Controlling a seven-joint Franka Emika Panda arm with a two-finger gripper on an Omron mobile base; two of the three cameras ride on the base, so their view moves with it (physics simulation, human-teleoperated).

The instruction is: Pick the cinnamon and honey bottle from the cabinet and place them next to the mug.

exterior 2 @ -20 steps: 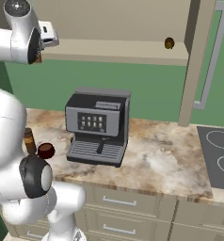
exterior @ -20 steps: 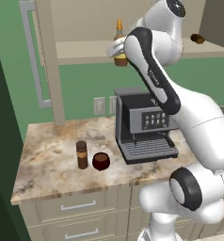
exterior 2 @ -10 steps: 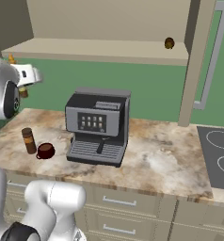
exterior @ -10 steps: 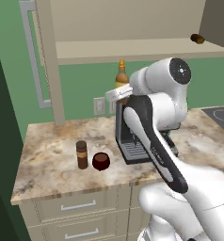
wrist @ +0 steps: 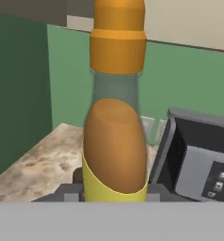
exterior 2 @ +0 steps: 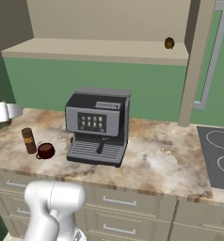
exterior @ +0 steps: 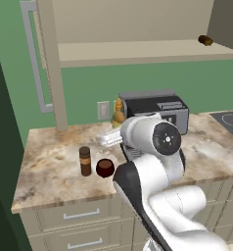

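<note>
Carrying honey bottle upright, gripper clamped on its body to keep it from tipping, low over the counter. Cinnamon already stands beside mug; bottle's spot is next to them.

A black and grey coffee machine stands on the marbled counter. A wall socket sits on the green wall, and a stovetop lies at the counter's end.

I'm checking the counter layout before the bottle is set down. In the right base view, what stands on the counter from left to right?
cinnamon → mug → coffee machine → stovetop
</note>
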